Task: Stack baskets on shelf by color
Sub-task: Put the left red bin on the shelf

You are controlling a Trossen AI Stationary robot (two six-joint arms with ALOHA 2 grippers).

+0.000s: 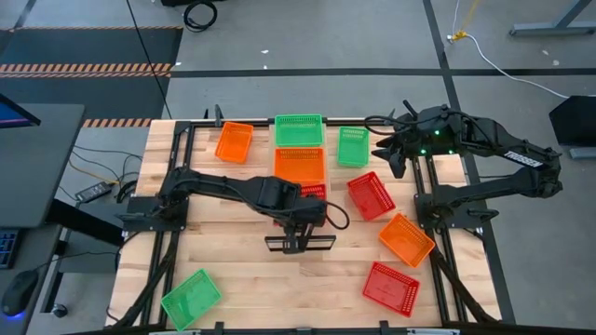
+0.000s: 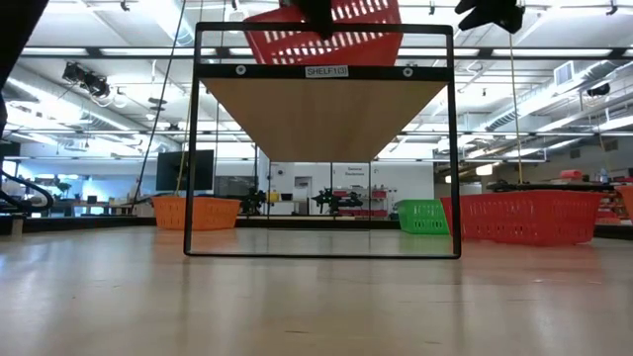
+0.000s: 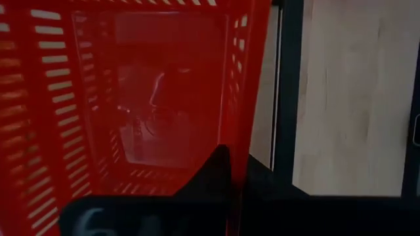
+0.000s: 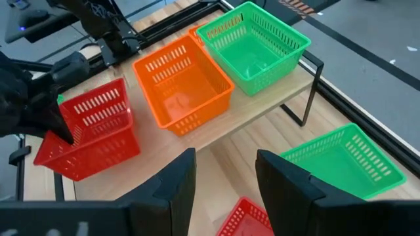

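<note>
A raised pale-wood shelf [image 4: 262, 111] carries a green basket [image 1: 299, 130] at its far end and an orange basket [image 1: 300, 166] in the middle. My left gripper [image 1: 296, 200] is over the shelf's near end, shut on a red basket [image 4: 92, 131] that sits tilted there. My right gripper [image 4: 226, 190] is open and hovers above the table to the right of the shelf, touching nothing. Loose on the tabletop lie an orange basket [image 1: 234, 141], a green basket [image 1: 353, 146], a red basket [image 1: 371, 195], an orange basket [image 1: 406, 238], a red basket [image 1: 390, 288] and a green basket [image 1: 190, 298]. My left gripper holds the red basket by one side wall [image 3: 252, 98], coming from above. One finger [image 3: 216, 174] shows inside the basket against that wall; the other shows outside it. The basket is tilted, its lower end down at the shelf's near end [image 4: 72, 164].
The shelf stands on a black metal frame [image 2: 321, 71] with open room beneath it. Black frame rails [image 1: 177, 186] run along both sides of the butcher-block table. The near middle of the tabletop [image 1: 298, 288] shows bare wood.
</note>
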